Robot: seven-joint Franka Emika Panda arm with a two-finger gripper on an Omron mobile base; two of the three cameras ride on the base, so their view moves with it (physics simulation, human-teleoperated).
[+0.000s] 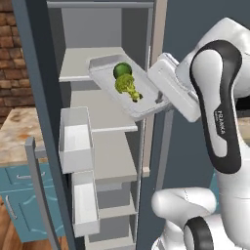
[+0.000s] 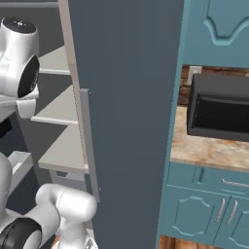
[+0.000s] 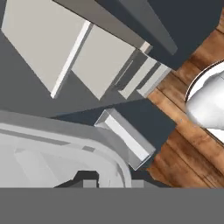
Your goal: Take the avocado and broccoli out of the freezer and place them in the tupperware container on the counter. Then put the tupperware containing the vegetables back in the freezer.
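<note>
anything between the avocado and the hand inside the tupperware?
Yes, in the left base view the broccoli lies in the tupperware container between the avocado and the rim corner that the gripper holds, touching the avocado.

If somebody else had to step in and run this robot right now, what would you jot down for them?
Gripper: shut on the near rim of the tupperware container, holding it tilted in the air at the open freezer, over an upper shelf.
Avocado and broccoli: both lie in the container, side by side.
Done: vegetables packed, container lifted and brought to the freezer.
Left: set the container flat on a shelf, let go, draw the arm back out. The tilt might let the vegetables roll, so level it gently.
</note>
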